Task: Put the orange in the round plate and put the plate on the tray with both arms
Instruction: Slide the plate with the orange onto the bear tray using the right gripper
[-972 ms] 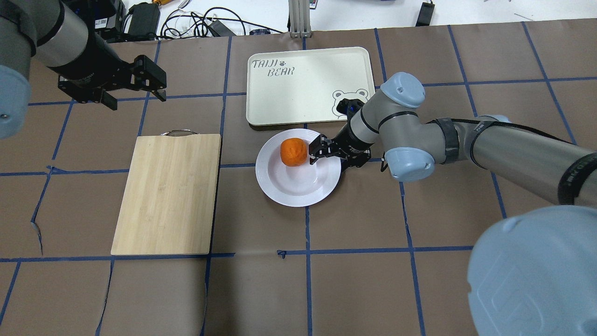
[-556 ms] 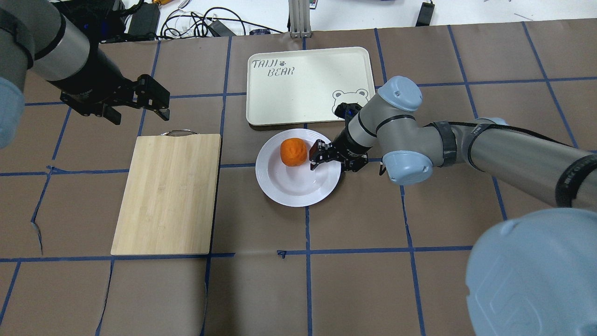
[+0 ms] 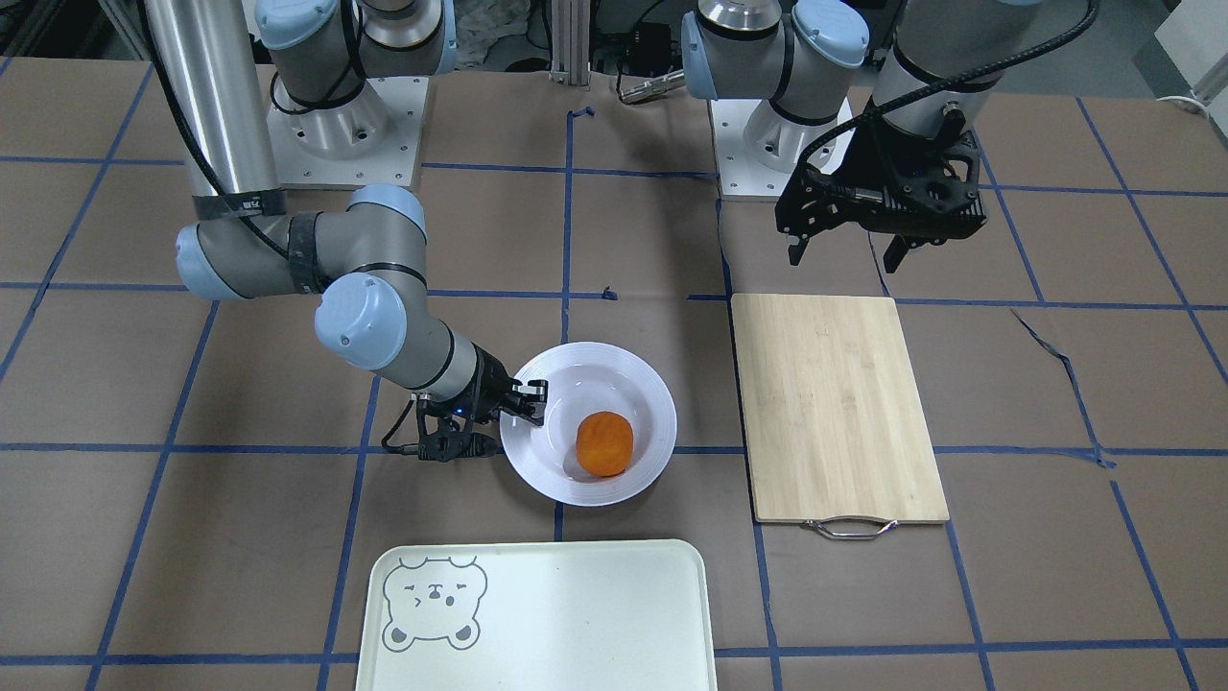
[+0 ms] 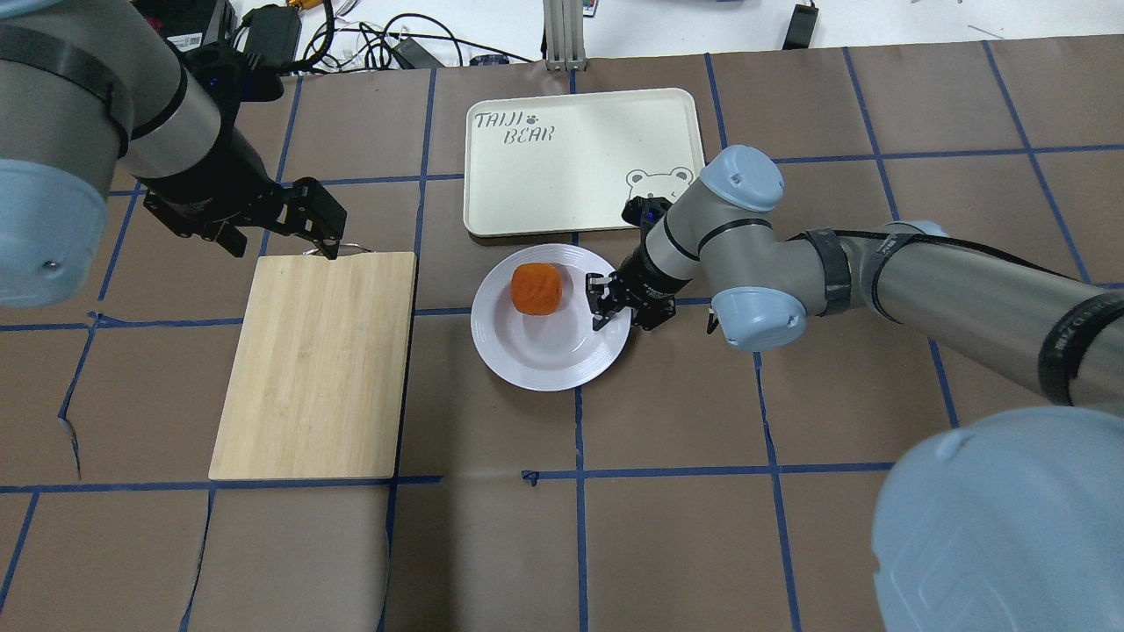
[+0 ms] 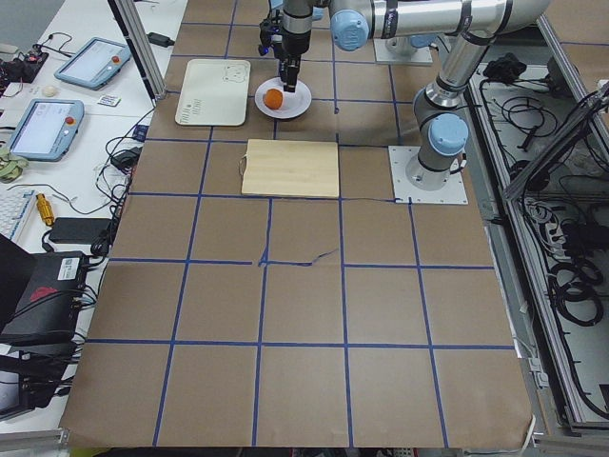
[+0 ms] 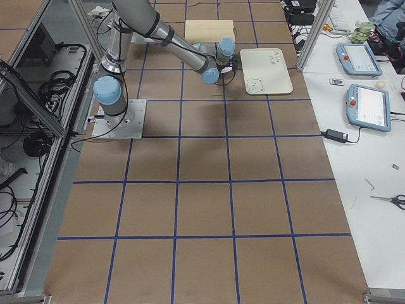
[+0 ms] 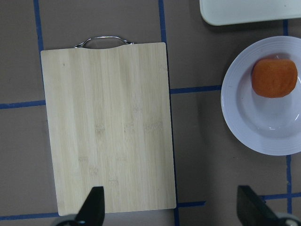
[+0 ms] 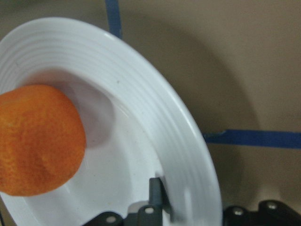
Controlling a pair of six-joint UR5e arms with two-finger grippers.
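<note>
Pinching the round plate (image 4: 527, 373) at its rim, the right gripper (image 4: 599, 303) has its jaws drawn nearly together. One black finger (image 8: 156, 188) presses on the inner slope of the ridged rim, while its partner is tucked out of sight beneath the edge. The plate is glossy white, with concentric ribs around a shallow, smooth well. It rests flat on the brown paper table cover (image 4: 702, 395), which is crossed by blue tape lines.

The orange (image 4: 536, 288) sits inside the plate's well, toward the tray side and away from the gripped edge. It is a squat, dimpled ball with matte skin, and nothing holds it.

The tray (image 4: 597, 114) is a pale rectangle of smooth plastic with rounded corners and a grey bear face. It lies just beyond the plate without touching it.

The left gripper (image 4: 283, 244) hangs above the cutting board (image 4: 316, 360) with its jaws spread wide and nothing between them. The board is a pale bamboo slab with fine straight grain, and it has a thin bent metal handle (image 7: 103, 40).
</note>
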